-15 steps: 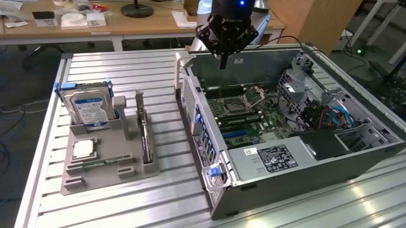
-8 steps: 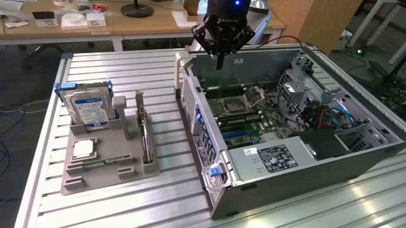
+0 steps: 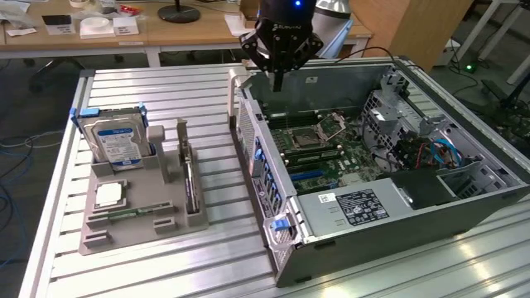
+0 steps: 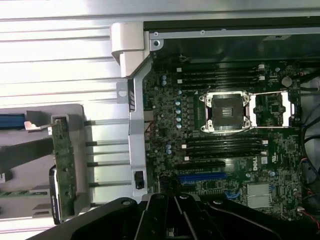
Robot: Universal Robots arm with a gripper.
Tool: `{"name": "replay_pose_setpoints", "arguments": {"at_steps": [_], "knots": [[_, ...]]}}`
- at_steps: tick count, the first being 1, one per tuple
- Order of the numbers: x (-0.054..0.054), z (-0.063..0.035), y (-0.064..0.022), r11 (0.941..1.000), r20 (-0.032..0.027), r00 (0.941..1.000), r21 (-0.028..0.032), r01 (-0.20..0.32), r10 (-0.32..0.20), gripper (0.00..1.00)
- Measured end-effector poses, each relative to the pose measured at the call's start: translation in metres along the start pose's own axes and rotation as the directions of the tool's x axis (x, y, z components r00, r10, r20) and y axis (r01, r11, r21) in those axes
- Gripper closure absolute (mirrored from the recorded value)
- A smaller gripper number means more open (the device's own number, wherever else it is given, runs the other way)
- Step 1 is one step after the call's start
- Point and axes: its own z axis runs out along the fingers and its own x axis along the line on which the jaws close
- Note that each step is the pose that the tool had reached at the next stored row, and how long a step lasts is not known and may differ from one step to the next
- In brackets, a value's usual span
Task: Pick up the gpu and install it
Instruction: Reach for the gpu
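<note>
One black tool (image 3: pixel 279 79) in the exterior view, hanging above the open computer case (image 3: pixel 398 233), fingers pressed together and pinching nothing. Outside the case, on the exterior view's left of it, a grey holder (image 3: pixel 133 233) on the slatted bench (image 3: pixel 166 87). Standing edge-on in that holder, on the side nearest the case: the gpu (image 3: pixel 192 186), untouched. Farther from the case, upright in the same holder, a hard drive (image 3: pixel 120 141) with a blue label.

From the wrist view, tool (image 4: pixel 175 212) over the case's motherboard (image 4: pixel 225 125), near the blue slot (image 4: pixel 201 177), closed and empty. Outside the case wall, well apart from the tool, the gpu (image 4: pixel 62 165) on edge in the holder (image 4: pixel 30 155).
</note>
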Motion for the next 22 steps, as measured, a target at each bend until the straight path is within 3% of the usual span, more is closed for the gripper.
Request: {"name": "replay_pose_setpoints", "arguments": {"at_steps": [22], "knots": [[0.06, -0.0014, -0.0045, 1.0, 0.0, 1.0, 0.0, 0.0, 0.0, 0.89]]}}
